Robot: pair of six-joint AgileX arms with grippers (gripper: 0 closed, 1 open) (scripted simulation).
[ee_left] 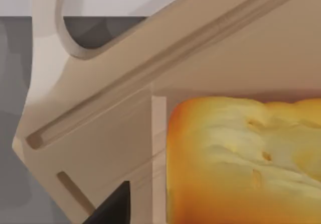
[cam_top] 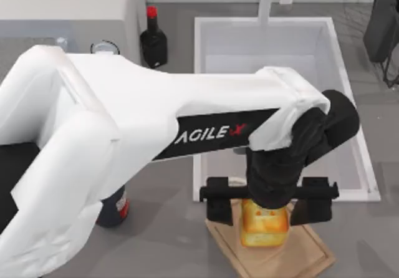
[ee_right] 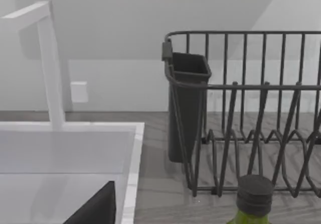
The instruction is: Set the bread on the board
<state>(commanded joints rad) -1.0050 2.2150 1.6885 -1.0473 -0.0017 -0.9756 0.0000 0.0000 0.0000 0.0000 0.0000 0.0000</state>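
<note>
White and big, my left arm (cam_top: 124,128) reaches across the table. Behind it is the sink (cam_top: 206,91). Next comes the board (cam_top: 299,259) at the near edge. On the board sits the bread (cam_top: 265,222), with the left gripper (cam_top: 268,203) over it, fingers spread wide on either side.

You can read one marking: "AGILEX", white capitals with the final X in red, on the black panel along the white left arm's forearm (cam_top: 212,133). The red-and-white label on the dark bottle (cam_top: 115,208) beneath that arm is illegible to you.
</note>
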